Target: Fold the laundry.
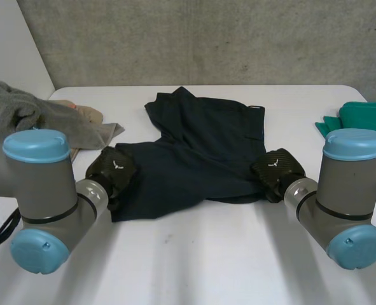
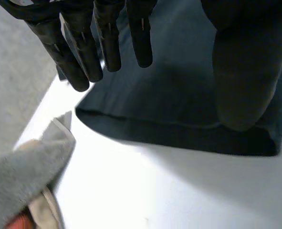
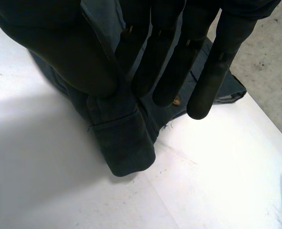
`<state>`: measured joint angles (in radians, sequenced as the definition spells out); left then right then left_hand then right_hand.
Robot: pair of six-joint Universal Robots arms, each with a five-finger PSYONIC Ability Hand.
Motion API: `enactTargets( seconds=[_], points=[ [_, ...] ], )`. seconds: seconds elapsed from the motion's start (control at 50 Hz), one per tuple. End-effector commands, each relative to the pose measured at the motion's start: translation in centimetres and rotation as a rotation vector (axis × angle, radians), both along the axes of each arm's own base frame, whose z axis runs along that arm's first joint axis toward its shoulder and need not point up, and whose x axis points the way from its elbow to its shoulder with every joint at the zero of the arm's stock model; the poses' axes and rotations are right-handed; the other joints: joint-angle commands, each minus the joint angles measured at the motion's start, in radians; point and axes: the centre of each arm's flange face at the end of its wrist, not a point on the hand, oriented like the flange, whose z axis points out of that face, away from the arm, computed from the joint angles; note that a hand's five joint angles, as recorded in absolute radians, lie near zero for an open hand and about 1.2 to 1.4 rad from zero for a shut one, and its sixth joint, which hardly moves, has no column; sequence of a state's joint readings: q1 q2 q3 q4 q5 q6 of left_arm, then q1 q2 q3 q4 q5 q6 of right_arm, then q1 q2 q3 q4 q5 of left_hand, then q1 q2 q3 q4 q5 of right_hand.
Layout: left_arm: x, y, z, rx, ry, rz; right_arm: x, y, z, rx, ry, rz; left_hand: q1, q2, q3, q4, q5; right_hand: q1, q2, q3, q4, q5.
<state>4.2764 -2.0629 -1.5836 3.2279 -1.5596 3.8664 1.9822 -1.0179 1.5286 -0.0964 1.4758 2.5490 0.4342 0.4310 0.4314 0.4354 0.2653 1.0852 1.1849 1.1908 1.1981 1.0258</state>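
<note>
Surface: white table [image 1: 188, 260], backed by a grey concrete wall [image 1: 207, 38].
Task's thing: a dark garment [image 1: 200, 152] is spread mostly flat at the table's middle, bracketed by the two hands.
Left hand: the left hand [image 1: 111, 170] is set at the garment's near corner, at 7 o'clock. Its fingers [image 2: 83, 52] are held straight and well apart from the thumb [image 2: 243, 81], and nothing is clamped. The fingers are poised just past the hem [image 2: 179, 136], and the thumb is over the cloth.
Right hand: the right hand [image 1: 275, 170] is set at the near corner at 5 o'clock. A fold of the cloth [image 3: 124, 148] appears to be pinched between its thumb [image 3: 59, 47] and straight fingers [image 3: 169, 67].
Why so placed: the two near corners are judged to be taken together, so that the near edge can be carried toward 12 o'clock as one even fold. The left side is not yet gripped.
Long axis: it is judged to run from 7 o'clock to 1 o'clock. The narrower end is pointed away toward 12, and the long hem is turned toward the robot.
Set aside: a grey towel [image 1: 22, 114] is heaped at 10 o'clock, its edge near the left hand but apart from the garment. A green cloth [image 1: 366, 117] is laid at 3 o'clock, well apart.
</note>
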Motion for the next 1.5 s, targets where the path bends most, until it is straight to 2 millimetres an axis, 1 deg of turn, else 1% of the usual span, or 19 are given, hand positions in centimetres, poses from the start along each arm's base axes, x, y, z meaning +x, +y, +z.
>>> enactTargets(
  seconds=[0.02, 0.12, 0.2, 0.32, 0.38, 0.52, 0.66, 0.74, 0.8, 0.82, 0.9, 1.04, 1.12, 1.2, 1.22, 1.3, 1.36, 1.44, 1.5],
  points=[
    [-0.1, -0.6, -1.9, 0.085, 0.057, 0.051, 0.1, 0.1, -0.1, -0.001, 0.005, 0.005, 0.093, 0.097, 0.096, 0.092, 0.088, 0.311, 0.211, 0.205, 0.198, 0.196],
    [-0.2, -0.3, -2.2, 0.13, 0.056, 0.043, 0.1, 0.1, 0.1, -0.006, 0.005, 0.001, 0.12, 0.123, 0.123, 0.119, 0.114, 0.311, 0.211, 0.205, 0.198, 0.196],
    [-0.1, 0.2, -1.7, 0.159, 0.054, 0.035, 0.0, 0.0, 0.1, -0.009, 0.011, -0.006, 0.12, 0.123, 0.123, 0.119, 0.114, 0.311, 0.211, 0.205, 0.198, 0.196],
    [0.9, 0.0, 1.4, 0.132, 0.121, 0.066, 0.0, -0.1, 0.0, -0.012, 0.019, -0.004, 0.12, 0.123, 0.123, 0.119, 0.114, 0.311, 0.211, 0.205, 0.198, 0.196],
    [1.1, 0.6, 2.2, 0.152, 0.16, 0.071, 0.0, -0.1, 0.1, -0.015, 0.019, -0.002, 0.12, 0.123, 0.123, 0.119, 0.114, 0.311, 0.211, 0.205, 0.198, 0.196],
    [0.8, 2.4, 0.5, 0.309, 0.15, 0.06, 0.3, 0.1, 0.2, -0.021, 0.02, 0.007, 0.143, 0.146, 0.146, 0.142, 0.137, 0.311, 0.211, 0.205, 0.198, 0.196],
    [0.8, 1.9, -0.7, 0.329, 0.138, 0.07, 0.2, 0.3, 0.2, -0.019, 0.023, 0.001, 0.208, 0.211, 0.211, 0.207, 0.202, 0.311, 0.211, 0.205, 0.198, 0.196],
    [0.7, 1.0, -1.1, 0.303, 0.146, 0.077, 0.2, 0.2, 0.1, -0.018, 0.025, -0.003, 0.331, 0.334, 0.334, 0.33, 0.325, 0.311, 0.211, 0.205, 0.198, 0.196],
    [0.5, 0.3, -1.6, 0.281, 0.146, 0.085, 0.2, 0.2, 0.2, -0.02, 0.024, -0.003, 0.518, 0.522, 0.521, 0.517, 0.513, 0.311, 0.211, 0.205, 0.198, 0.196],
    [0.5, 0.0, -1.9, 0.267, 0.145, 0.09, 0.2, 0.2, 0.2, -0.019, 0.023, -0.004, 0.653, 0.656, 0.656, 0.652, 0.647, 0.311, 0.211, 0.205, 0.198, 0.196],
    [0.3, -0.8, -2.4, 0.231, 0.139, 0.1, 0.0, 0.2, 0.5, -0.02, 0.02, -0.013, 0.961, 0.964, 0.964, 0.96, 0.955, 0.311, 0.211, 0.205, 0.198, 0.196],
    [0.3, -1.0, -1.5, 0.201, 0.147, 0.093, -0.2, 0.5, 1.5, -0.024, 0.007, -0.018, 0.962, 0.965, 0.965, 0.961, 0.956, 0.311, 0.211, 0.205, 0.198, 0.196],
    [0.5, -0.3, 0.1, 0.187, 0.16, 0.077, -0.2, 1.4, 2.3, 0.007, 0.016, 0.007, 0.962, 0.965, 0.965, 0.961, 0.956, 0.311, 0.211, 0.205, 0.198, 0.196],
    [1.1, 1.7, 1.7, 0.226, 0.136, 0.058, -0.5, 3.6, 3.2, 0.099, 0.089, 0.103, 0.962, 0.965, 0.965, 0.961, 0.956, 0.311, 0.211, 0.205, 0.198, 0.196],
    [1.5, 2.8, 2.2, 0.261, 0.108, 0.05, -0.8, 4.8, 3.4, 0.159, 0.149, 0.176, 0.962, 0.965, 0.965, 0.961, 0.956, 0.311, 0.211, 0.205, 0.198, 0.196],
    [2.4, 5.7, 2.6, 0.375, 0.012, 0.013, -2.5, 7.8, 3.7, 0.335, 0.322, 0.355, 0.962, 0.965, 0.965, 0.961, 0.956, 0.311, 0.211, 0.205, 0.198, 0.196],
    [2.8, 7.1, 2.4, 0.446, -0.044, -0.011, -3.5, 9.1, 4.2, 0.414, 0.411, 0.435, 0.962, 0.965, 0.965, 0.961, 0.956, 0.311, 0.211, 0.205, 0.198, 0.196],
    [2.9, 8.5, 2.2, 0.521, -0.124, -0.063, -4.0, 8.8, 4.4, 0.4, 0.445, 0.455, 0.962, 0.965, 0.965, 0.961, 0.956, 0.311, 0.211, 0.205, 0.198, 0.196],
    [2.5, 8.3, 2.1, 0.518, -0.144, -0.092, -4.1, 7.9, 4.3, 0.369, 0.416, 0.407, 0.962, 0.965, 0.965, 0.961, 0.956, 0.311, 0.211, 0.205, 0.198, 0.196]
  ],
)
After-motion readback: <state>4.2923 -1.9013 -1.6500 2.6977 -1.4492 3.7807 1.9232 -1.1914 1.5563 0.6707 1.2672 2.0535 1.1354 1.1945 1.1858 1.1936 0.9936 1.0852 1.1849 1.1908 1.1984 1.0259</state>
